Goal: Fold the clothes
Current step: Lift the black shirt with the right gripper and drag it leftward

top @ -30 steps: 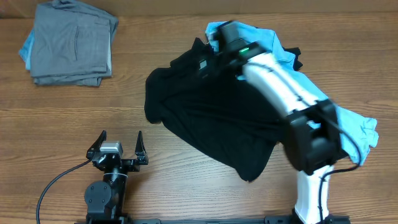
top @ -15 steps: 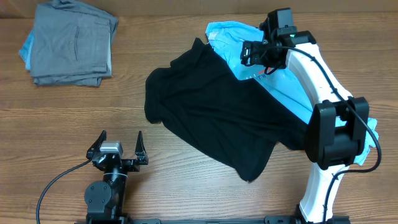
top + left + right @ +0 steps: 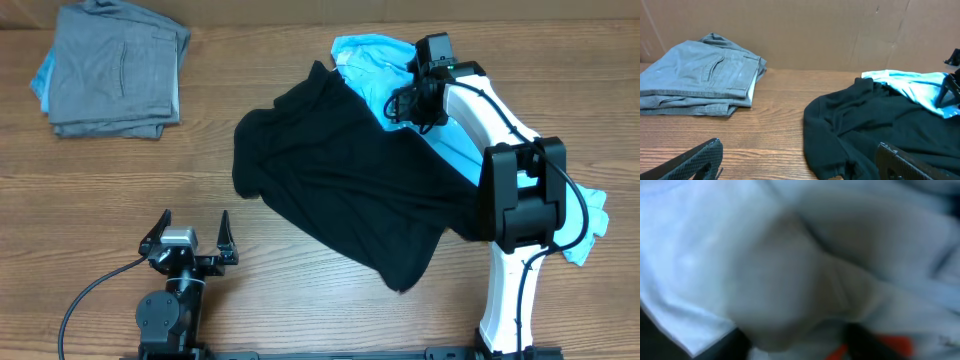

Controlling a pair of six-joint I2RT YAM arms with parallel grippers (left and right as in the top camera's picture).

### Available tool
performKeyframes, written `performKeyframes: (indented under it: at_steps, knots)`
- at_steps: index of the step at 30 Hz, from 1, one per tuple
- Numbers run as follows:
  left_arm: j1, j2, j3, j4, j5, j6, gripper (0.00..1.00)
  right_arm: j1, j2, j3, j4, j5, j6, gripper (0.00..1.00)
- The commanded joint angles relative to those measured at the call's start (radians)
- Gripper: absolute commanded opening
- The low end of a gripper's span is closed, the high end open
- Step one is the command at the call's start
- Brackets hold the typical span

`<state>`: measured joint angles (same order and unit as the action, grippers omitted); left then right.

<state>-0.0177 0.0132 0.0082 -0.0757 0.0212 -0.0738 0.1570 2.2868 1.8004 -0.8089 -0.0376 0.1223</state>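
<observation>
The wooden surface (image 3: 100,200) carries three textile items. The black shirt (image 3: 340,190) is spread crumpled at the centre, unchanged from half a second earlier. The light blue garment (image 3: 375,60) partly covers it at the upper right. The grey folded stack (image 3: 115,70) is located at the far left corner, well apart. The right hand (image 3: 405,100), previously at the black shirt's upper edge, is now positioned on the light blue garment. It is partly open, but whether it is closing cannot be told, since the wrist view is blurred. The left hand (image 3: 194,215) is held spread, unmoved.
</observation>
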Motion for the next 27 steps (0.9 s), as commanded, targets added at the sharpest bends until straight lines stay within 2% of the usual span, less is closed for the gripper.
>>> performKeyframes:
  at_steps: [1, 4, 6, 9, 15, 27]
  knots:
    - [0.008, -0.009, -0.003, -0.002, -0.003, 0.018, 1.00, -0.007, 0.019, -0.001, 0.015, 0.098, 0.003, 0.44]
    - [0.008, -0.009, -0.003, -0.002, -0.003, 0.018, 1.00, -0.023, 0.019, -0.001, 0.015, 0.139, 0.008, 0.36]
    - [0.008, -0.009, -0.003, -0.002, -0.003, 0.018, 1.00, -0.038, 0.019, -0.001, 0.014, 0.149, 0.008, 0.26]
    - [0.008, -0.009, -0.003, -0.002, -0.003, 0.018, 1.00, -0.070, 0.019, 0.000, 0.013, 0.177, 0.008, 0.06]
    - [0.008, -0.009, -0.003, -0.002, -0.003, 0.018, 1.00, -0.184, 0.019, 0.014, -0.028, 0.195, 0.012, 0.04]
    - [0.008, -0.009, -0.003, -0.002, -0.003, 0.018, 1.00, -0.542, 0.019, 0.015, -0.152, 0.421, 0.035, 0.04]
